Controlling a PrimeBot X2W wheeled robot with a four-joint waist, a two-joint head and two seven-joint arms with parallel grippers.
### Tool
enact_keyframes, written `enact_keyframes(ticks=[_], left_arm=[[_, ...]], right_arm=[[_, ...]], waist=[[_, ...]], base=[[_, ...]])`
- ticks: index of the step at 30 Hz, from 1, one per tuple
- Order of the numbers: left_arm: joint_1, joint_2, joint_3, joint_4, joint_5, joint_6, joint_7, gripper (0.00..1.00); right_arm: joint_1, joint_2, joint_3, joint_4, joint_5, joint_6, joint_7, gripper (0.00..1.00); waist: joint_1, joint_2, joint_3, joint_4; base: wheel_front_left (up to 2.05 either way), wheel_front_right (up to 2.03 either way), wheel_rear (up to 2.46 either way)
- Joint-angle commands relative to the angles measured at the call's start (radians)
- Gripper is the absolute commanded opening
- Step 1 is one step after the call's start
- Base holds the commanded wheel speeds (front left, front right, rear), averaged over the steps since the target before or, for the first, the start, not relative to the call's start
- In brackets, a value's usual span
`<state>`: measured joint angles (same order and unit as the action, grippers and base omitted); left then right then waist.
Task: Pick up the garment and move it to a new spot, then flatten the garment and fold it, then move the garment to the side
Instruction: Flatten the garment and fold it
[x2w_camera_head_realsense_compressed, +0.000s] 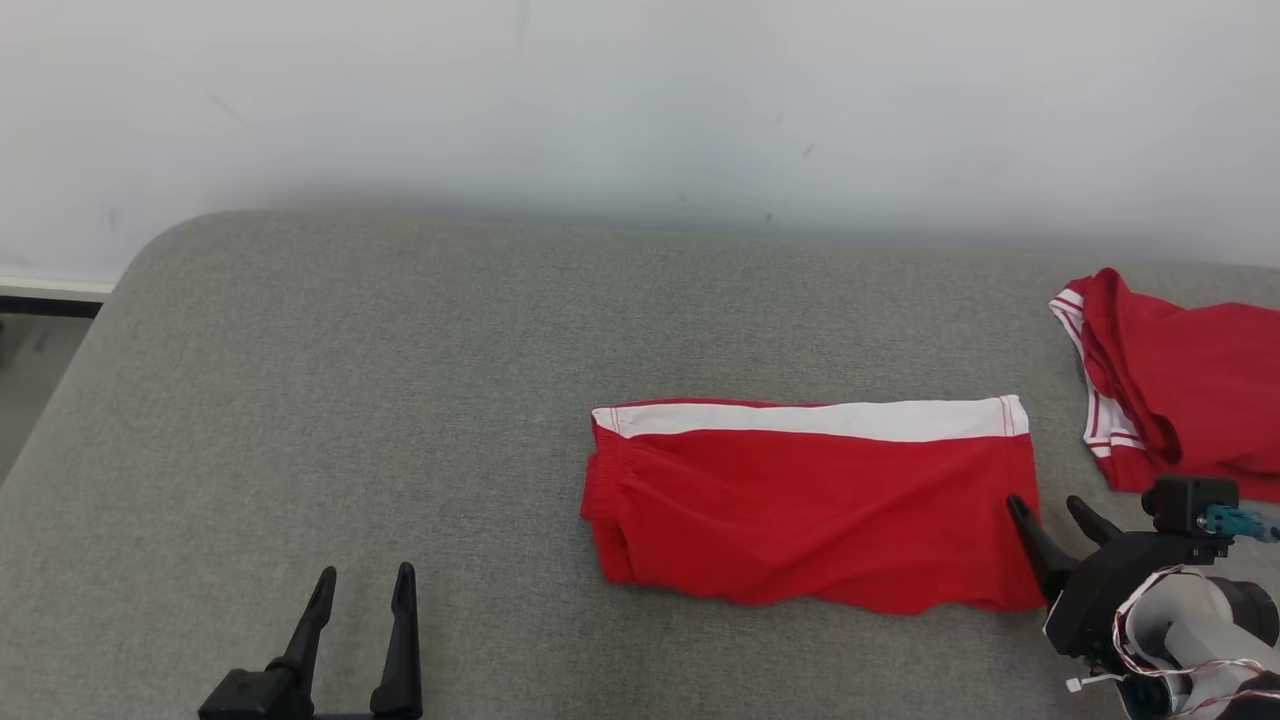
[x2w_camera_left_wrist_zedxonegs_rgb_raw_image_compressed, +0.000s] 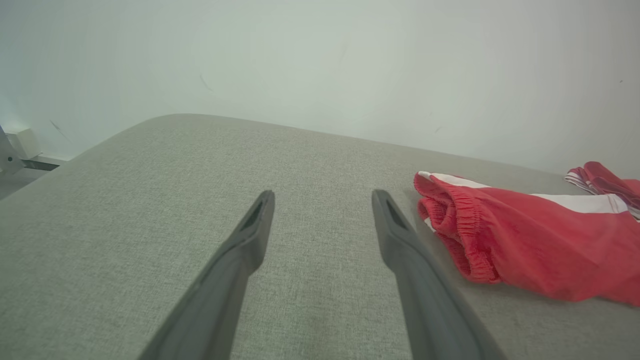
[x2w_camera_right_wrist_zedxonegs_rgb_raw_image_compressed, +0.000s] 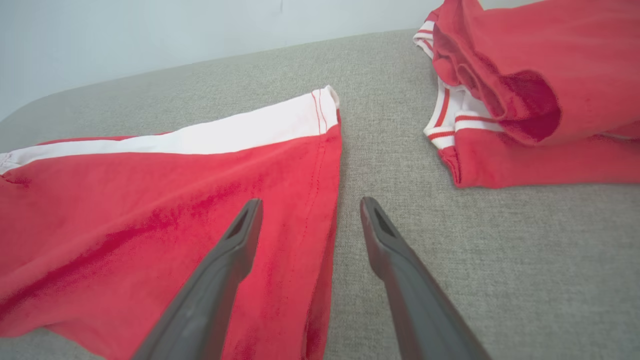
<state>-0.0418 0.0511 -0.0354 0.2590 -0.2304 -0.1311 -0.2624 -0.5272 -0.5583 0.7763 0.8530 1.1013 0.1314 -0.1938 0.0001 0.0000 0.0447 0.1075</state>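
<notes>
The garment (x2w_camera_head_realsense_compressed: 810, 505), red shorts with a white stripe along the far edge, lies folded flat on the grey surface, right of centre; it also shows in the left wrist view (x2w_camera_left_wrist_zedxonegs_rgb_raw_image_compressed: 530, 240) and the right wrist view (x2w_camera_right_wrist_zedxonegs_rgb_raw_image_compressed: 165, 200). My right gripper (x2w_camera_head_realsense_compressed: 1048, 505) (x2w_camera_right_wrist_zedxonegs_rgb_raw_image_compressed: 309, 205) is open at the garment's right edge, one finger over the red cloth, the other over bare grey surface, holding nothing. Over bare surface at the lower left, well away from the garment, my left gripper (x2w_camera_head_realsense_compressed: 365, 575) (x2w_camera_left_wrist_zedxonegs_rgb_raw_image_compressed: 322, 197) is open and empty.
A second red garment (x2w_camera_head_realsense_compressed: 1180, 385) with white-striped trim lies bunched at the right edge, also in the right wrist view (x2w_camera_right_wrist_zedxonegs_rgb_raw_image_compressed: 530, 95). The grey padded surface (x2w_camera_head_realsense_compressed: 350, 400) ends at a white wall behind; its rounded left corner drops to the floor.
</notes>
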Motion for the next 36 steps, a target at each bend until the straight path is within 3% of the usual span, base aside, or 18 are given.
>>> enact_keyframes(ticks=[1,18,19,20,21,36], left_arm=[[0.015,-0.001,-0.001,-0.004,0.009,0.001,-0.002,1.0],[-0.01,-0.001,-0.02,0.013,-0.008,0.001,-0.002,1.0],[-0.01,-0.001,-0.02,0.013,-0.01,0.001,-0.002,1.0],[-0.01,-0.001,-0.019,0.014,-0.011,0.001,-0.002,1.0],[-0.01,-0.001,-0.018,0.015,-0.012,0.001,-0.002,1.0],[0.028,-0.001,-0.021,0.028,-0.019,0.001,-0.002,1.0]], right_arm=[[-0.03,0.018,0.003,0.051,-0.028,-0.002,0.018,1.0],[-0.046,0.118,0.02,0.261,-0.005,-0.002,0.147,1.0],[-0.045,0.12,0.02,0.258,-0.001,-0.002,0.15,0.36],[-0.045,0.121,0.02,0.254,0.003,-0.002,0.147,0.11],[-0.045,0.121,0.02,0.252,0.005,-0.002,0.143,0.0],[-0.052,0.0,0.026,0.196,0.019,-0.002,0.093,0.0]], waist=[[-0.0001,0.0,0.006,0.013],[-0.0001,0.0,0.02,0.056],[-0.0001,0.0,0.02,0.055],[-0.0001,0.0,0.02,0.055],[-0.0001,0.0,0.019,0.053],[-0.0001,0.0,-0.03,0.022]], base=[[0.0,0.0,0.0],[0.0,0.0,0.0],[0.0,0.0,0.0],[0.0,0.0,0.0],[0.0,0.0,0.0],[0.0,0.0,0.0]])
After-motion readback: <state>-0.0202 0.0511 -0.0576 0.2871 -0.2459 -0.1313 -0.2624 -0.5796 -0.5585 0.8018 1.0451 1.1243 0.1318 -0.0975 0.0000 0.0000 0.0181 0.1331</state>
